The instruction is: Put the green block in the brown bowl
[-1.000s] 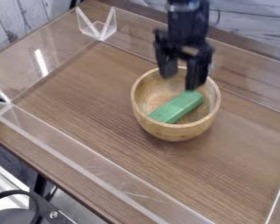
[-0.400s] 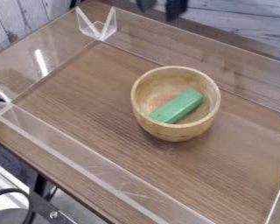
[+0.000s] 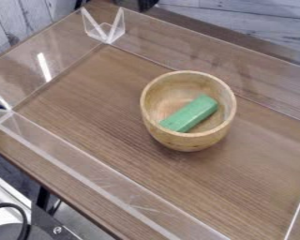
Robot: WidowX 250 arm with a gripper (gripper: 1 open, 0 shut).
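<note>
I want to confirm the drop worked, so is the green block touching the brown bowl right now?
Touching. The camera view shows the green block lying inside the brown bowl, resting on its inner surface with no gap beneath it.

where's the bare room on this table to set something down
Most of the wooden table is bare: the wide stretch left of the brown bowl up to the clear wall, and the strip in front of it. Only the bowl's spot, holding the green block, is taken.
</note>
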